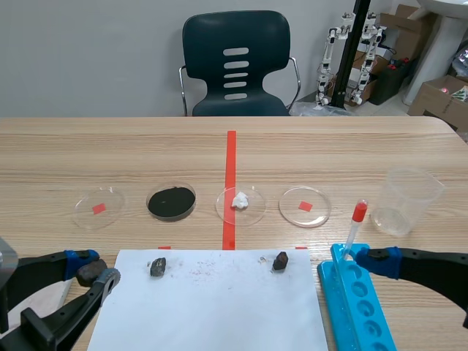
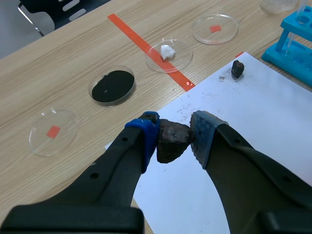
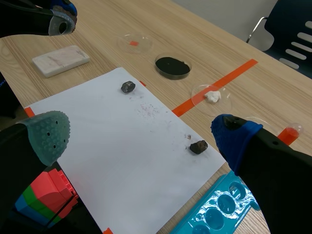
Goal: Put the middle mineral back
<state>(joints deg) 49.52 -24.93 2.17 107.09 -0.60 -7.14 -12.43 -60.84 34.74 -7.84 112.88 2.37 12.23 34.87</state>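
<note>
Right, lower left of the scene, I'm pinching the mineral across its flanks in the left gripper; I'm judging it rigid, rough and grippy.

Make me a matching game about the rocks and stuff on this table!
Things
1. brown rock lump
2. white crumbly lump
3. red-capped clear tube
4. small dark stone

Places
A. on the white paper sheet
B. standing in the blue plastic rack
C. between the pads of the left gripper
D. in a clear round dish

Pairs: 1-C, 2-D, 3-B, 4-A
</note>
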